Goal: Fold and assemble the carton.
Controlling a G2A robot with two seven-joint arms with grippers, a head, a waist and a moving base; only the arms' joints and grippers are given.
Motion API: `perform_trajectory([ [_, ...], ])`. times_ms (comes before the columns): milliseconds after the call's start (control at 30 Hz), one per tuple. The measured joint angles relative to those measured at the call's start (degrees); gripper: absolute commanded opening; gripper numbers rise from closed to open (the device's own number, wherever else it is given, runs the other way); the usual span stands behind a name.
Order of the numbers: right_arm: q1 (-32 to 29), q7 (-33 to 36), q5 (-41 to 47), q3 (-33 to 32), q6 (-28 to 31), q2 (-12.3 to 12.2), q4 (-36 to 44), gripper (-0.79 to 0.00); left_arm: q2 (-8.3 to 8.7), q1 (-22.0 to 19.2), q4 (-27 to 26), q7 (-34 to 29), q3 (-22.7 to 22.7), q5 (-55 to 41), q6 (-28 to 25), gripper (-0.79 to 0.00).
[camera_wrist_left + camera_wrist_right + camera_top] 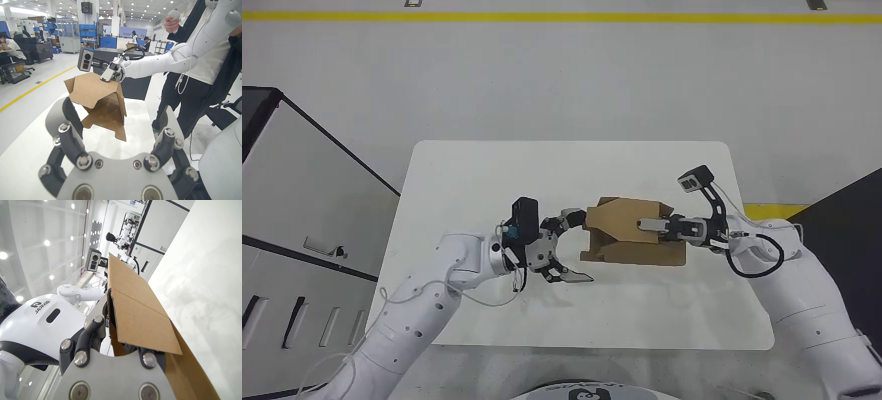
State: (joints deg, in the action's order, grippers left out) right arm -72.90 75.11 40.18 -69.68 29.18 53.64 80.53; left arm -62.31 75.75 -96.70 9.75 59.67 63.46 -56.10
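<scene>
While the brown carton (pixel 617 245) lay on its side near the middle of the white counter (pixel 492 180), a little toward the right arm's half, the two arms were stretched toward it from opposite ends. It was only partly formed: its body stood as a squared tube, and the end facing the left arm was open, with the flaps spread out. From the left wrist camera the inside of the tube could be seen. One broad flap splayed up and outward, a narrow flap hung down along one side, and the lowest flap rested flat on the counter.

The right tool (pixel 650 226) sat on top of the carton toward its far end and was clamped on the upper cardboard wall. In the right wrist view one dark finger (pixel 103 310) pressed against the edge of that wall, and the other finger was hidden behind the sheet.

The left tool (pixel 577 247) hung just off the carton's open end with its fingers spread wide apart and nothing between them. In the top view one finger lay close beside the carton's far corner, though contact could not be judged, and the other pointed along the counter just in front of the near side. In the left wrist view both padded fingers (pixel 70 115) framed the open mouth without touching it.

A grey cabinet (pixel 312 190) stood beside the counter on the left arm's side, and a yellow line (pixel 562 16) ran across the floor beyond.
</scene>
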Motion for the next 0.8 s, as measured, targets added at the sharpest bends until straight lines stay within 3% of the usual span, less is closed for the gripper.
perform_trajectory([
  [800, 2.89, -0.35, -4.59, 2.09, 0.33, 0.63, -4.90, -0.785, -0.69, -2.36, 0.94, 0.44, -2.19, -1.46, -1.14, 0.000],
])
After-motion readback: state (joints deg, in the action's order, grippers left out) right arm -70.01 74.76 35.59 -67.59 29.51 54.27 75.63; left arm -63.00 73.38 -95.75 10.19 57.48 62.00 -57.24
